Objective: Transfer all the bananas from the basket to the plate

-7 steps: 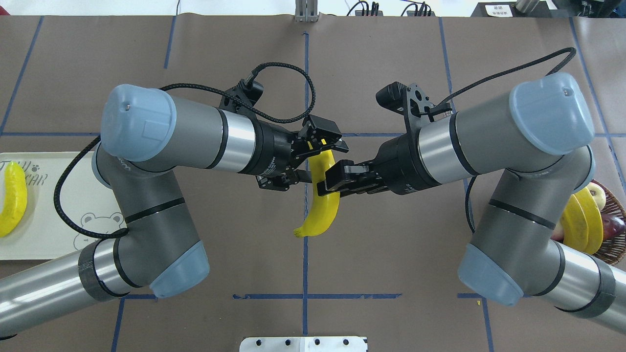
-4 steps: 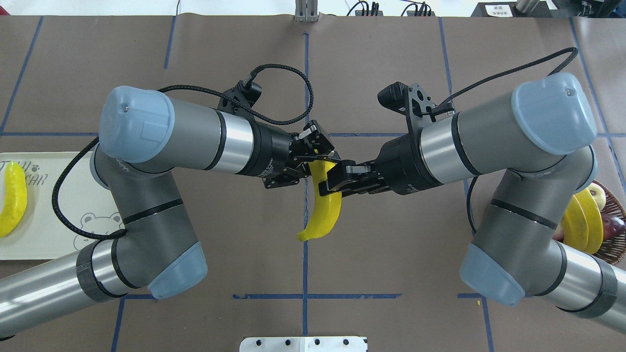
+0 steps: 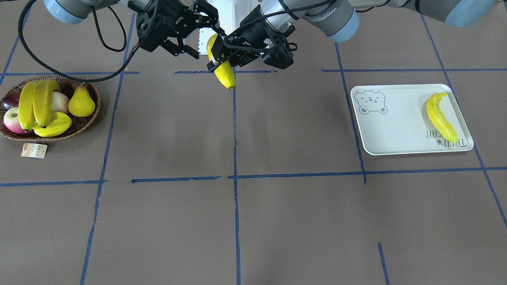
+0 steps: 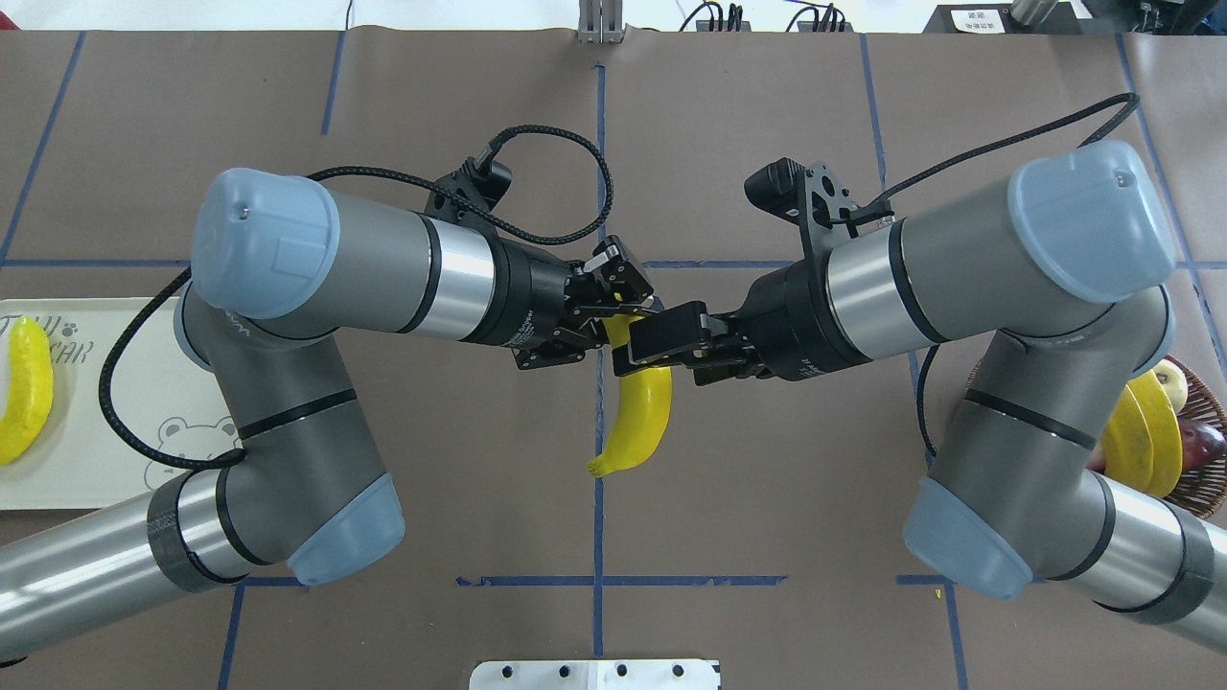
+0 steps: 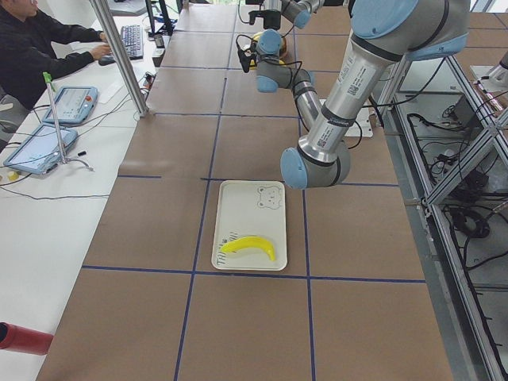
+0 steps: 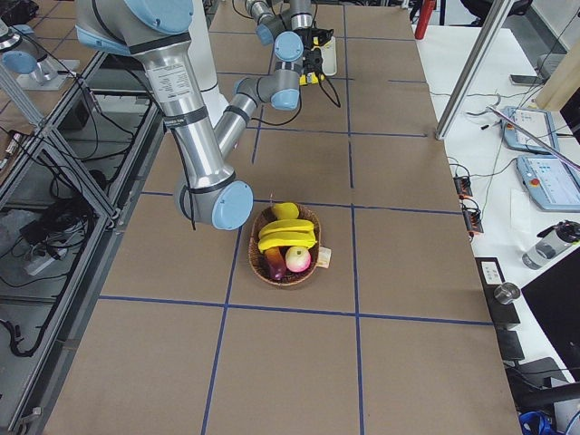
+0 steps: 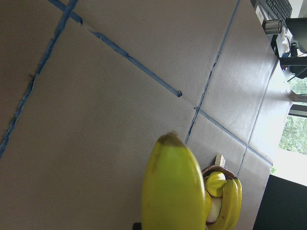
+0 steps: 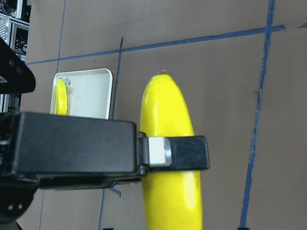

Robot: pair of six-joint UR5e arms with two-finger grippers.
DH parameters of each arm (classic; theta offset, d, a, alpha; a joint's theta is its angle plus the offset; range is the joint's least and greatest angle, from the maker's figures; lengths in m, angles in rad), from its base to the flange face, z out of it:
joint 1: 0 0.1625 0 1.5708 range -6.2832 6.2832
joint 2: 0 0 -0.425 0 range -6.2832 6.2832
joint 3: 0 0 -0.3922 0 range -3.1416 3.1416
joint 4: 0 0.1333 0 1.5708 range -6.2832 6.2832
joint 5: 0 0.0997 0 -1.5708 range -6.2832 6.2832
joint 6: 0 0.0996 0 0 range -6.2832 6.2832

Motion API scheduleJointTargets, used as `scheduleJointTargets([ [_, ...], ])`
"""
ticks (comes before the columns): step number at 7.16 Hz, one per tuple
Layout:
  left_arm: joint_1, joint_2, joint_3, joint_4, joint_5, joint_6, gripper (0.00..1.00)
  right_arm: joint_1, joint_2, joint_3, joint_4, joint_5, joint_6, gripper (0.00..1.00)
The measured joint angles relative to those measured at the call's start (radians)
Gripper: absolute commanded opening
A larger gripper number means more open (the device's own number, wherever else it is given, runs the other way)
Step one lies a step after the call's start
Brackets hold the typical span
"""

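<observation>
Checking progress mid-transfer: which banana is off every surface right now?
The banana hanging mid-table in the left end effector; one lies on the plate, the others in the basket.

Bright-yellow banana point(image 4: 640, 412), dark-brown woven basket point(image 3: 94, 107), off-white bear-printed plate point(image 3: 396, 132).

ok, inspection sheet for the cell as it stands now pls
Surface: brown-covered table, blue tape grid.
Job's things: one banana lies on the plate; held banana is off the table at centre; two bananas are in the basket.
Clutter: pear, starfruit and apples in the basket; paper tag beside it.
Grippers: left tool shut on the held banana; right tool open, jaws spread.
Cables: black cables loop off both wrists.
Surroundings: person, tablets, keyboard beside the table.
</observation>
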Motion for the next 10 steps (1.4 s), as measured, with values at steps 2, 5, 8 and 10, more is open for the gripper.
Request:
scheduleJointTargets([
  [2, -0.025, 0.015, 0.005, 0.033, -0.003, 0.003, 0.0, 0.004, -0.022, 0.042, -0.001, 0.0, 0.003, 1.0],
  [5, -0.127, 0.154, -0.024, 0.17, -0.032, 0.071, 0.0, 0.031, -0.112, 0.112, -0.003, -0.007, 0.006, 1.0],
  [8, -0.212, 0.452, -0.113, 0.307, -0.046, 0.328, 0.0, 0.094, -0.185, 0.124, -0.006, -0.02, 0.006, 1.0],
  [10, -0.247, 0.626, -0.139, 0.318, -0.044, 0.465, 0.0, 0.107, -0.213, 0.118, -0.011, -0.063, 0.005, 1.0],
])
